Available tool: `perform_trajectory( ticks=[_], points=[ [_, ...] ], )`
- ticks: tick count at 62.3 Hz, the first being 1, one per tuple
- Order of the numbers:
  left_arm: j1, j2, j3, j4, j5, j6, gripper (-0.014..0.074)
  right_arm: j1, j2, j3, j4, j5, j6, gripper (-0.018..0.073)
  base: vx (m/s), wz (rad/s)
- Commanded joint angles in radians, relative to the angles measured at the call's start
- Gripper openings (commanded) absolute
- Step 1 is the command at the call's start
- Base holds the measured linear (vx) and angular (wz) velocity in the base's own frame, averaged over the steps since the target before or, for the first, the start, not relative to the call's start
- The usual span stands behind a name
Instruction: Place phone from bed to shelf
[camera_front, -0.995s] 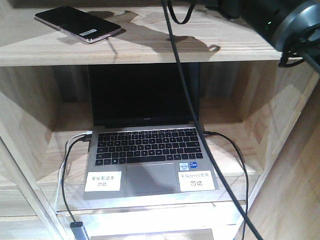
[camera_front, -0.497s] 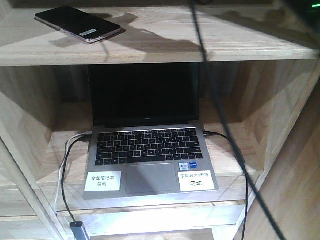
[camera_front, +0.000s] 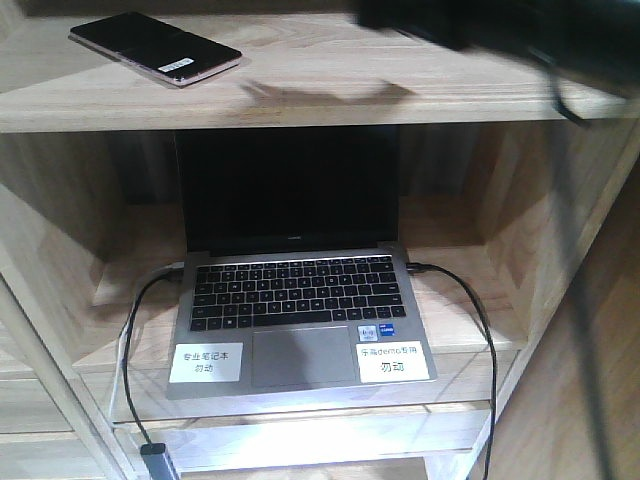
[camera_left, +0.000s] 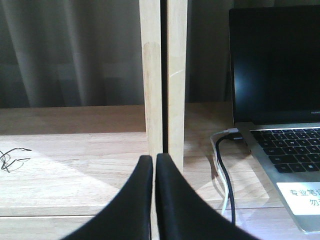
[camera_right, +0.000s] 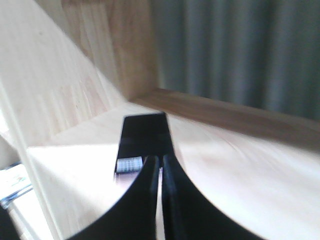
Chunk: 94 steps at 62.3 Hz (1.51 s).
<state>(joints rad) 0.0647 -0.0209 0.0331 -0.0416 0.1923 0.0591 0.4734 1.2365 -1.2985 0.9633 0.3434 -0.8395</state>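
Pale-wood shelf (camera_front: 330, 100) carries the phone (camera_front: 155, 47) flat on its top plank at 10 o'clock above the laptop (camera_front: 295, 300); right gripper (camera_right: 160, 172) and left gripper (camera_left: 154, 165) both pinched closed, empty; advise a clean, level retreat.

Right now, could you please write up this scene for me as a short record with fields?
phone: lying flat on the top plank of the shelf, left side, free of both grippers
laptop: open, screen dark, in the compartment below the phone
cables: plugged into both sides of the laptop
left gripper: shut, empty, facing a shelf upright beside the laptop
right gripper: shut, empty, pointing at the phone from just short of it
task status: phone appears placed on the shelf
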Motion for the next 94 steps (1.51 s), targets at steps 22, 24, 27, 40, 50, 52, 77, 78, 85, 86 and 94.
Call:
perform_trajectory(
  ticks=[22, 24, 27, 40, 50, 52, 77, 78, 85, 86, 94],
  points=[
    [0.001, -0.007, 0.006, -0.009, -0.074, 0.0, 0.0001, -0.006, -0.542, 0.504, 0.018, -0.273, -0.018, -0.0005, 0.0, 0.0],
    [0.001, -0.007, 0.006, -0.009, -0.074, 0.0, 0.0001, -0.006, -0.582, 0.544, 0.018, -0.276, -0.018, -0.0005, 0.0, 0.0],
    [0.001, -0.007, 0.006, -0.009, -0.074, 0.0, 0.0001, -0.006, -0.637, 0.599, 0.018, -0.278, -0.018, -0.0005, 0.0, 0.0],
    [0.001, -0.007, 0.006, -0.009, -0.074, 0.0, 0.0001, -0.006, -0.835, 0.804, 0.03, -0.278, -0.012, -0.0005, 0.0, 0.0],
    [0.001, -0.007, 0.006, -0.009, -0.074, 0.0, 0.0001, -0.006, -0.936, 0.907, 0.051, -0.278, -0.011, -0.0005, 0.0, 0.0],
    [0.001, -0.007, 0.006, -0.009, -0.074, 0.0, 0.0001, -0.006, -0.951, 0.923, 0.051, -0.278, -0.011, -0.0005, 0.0, 0.0],
    [0.001, -0.007, 0.006, -0.009, -0.074, 0.0, 0.0001, -0.006, -0.972, 0.95, 0.051, -0.275, -0.011, -0.0005, 0.0, 0.0],
    [0.001, -0.007, 0.006, -0.009, -0.074, 0.0, 0.0001, -0.006, -0.972, 0.95, 0.051, -0.275, -0.011, -0.0005, 0.0, 0.0],
    [0.001, -0.007, 0.006, -0.009, -0.074, 0.0, 0.0001, -0.006, -0.972, 0.95, 0.051, -0.275, -0.011, -0.0005, 0.0, 0.0],
    [0.001, -0.007, 0.006, -0.009, -0.074, 0.0, 0.0001, -0.006, -0.972, 0.95, 0.051, -0.275, -0.012, -0.0005, 0.0, 0.0],
    [0.001, -0.007, 0.006, -0.009, -0.074, 0.0, 0.0001, -0.006, -0.972, 0.95, 0.051, -0.276, -0.014, -0.0005, 0.0, 0.0]
  ],
)
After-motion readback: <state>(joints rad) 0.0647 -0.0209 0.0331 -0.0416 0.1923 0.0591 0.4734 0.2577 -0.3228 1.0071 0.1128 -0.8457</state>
